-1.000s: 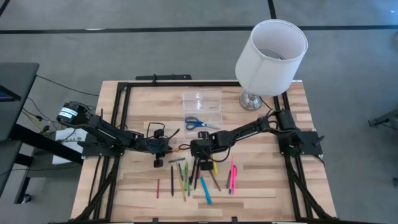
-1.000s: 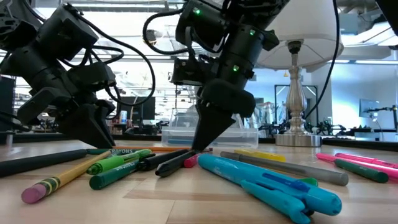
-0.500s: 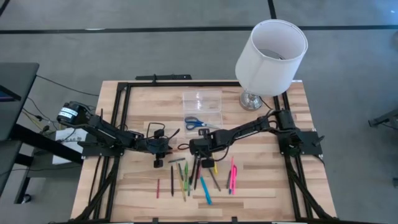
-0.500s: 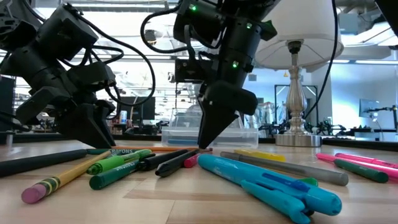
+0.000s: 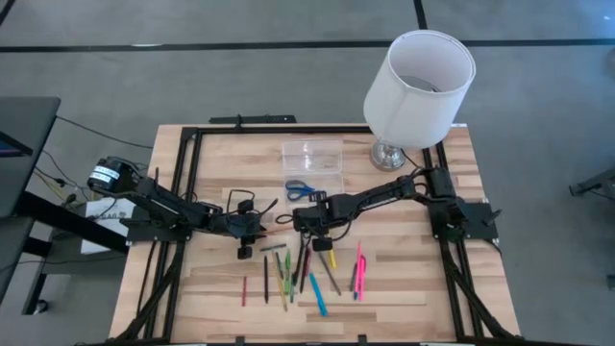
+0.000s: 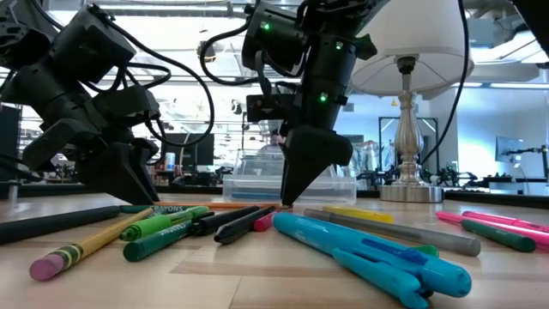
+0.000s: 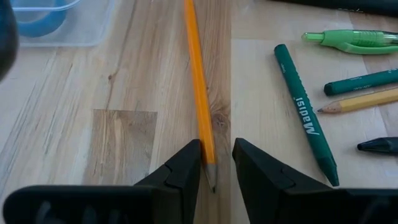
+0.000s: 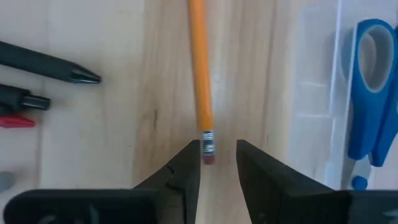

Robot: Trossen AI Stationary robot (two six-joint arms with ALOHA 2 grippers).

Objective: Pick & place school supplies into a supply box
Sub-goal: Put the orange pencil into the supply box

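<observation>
Both tools stood parted over one orange pencil (image 8: 200,74) at frame centre, nothing grasped: left tool (image 7: 216,163) at the tip, right tool (image 8: 217,163) at the eraser. Best one closes squarely. Clear box (image 5: 312,165) lay above centre.

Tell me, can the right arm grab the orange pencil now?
Probably yes. The right gripper is open, its fingers either side of the orange pencil's eraser end, with nothing between. The left gripper flanks the tip.
</observation>
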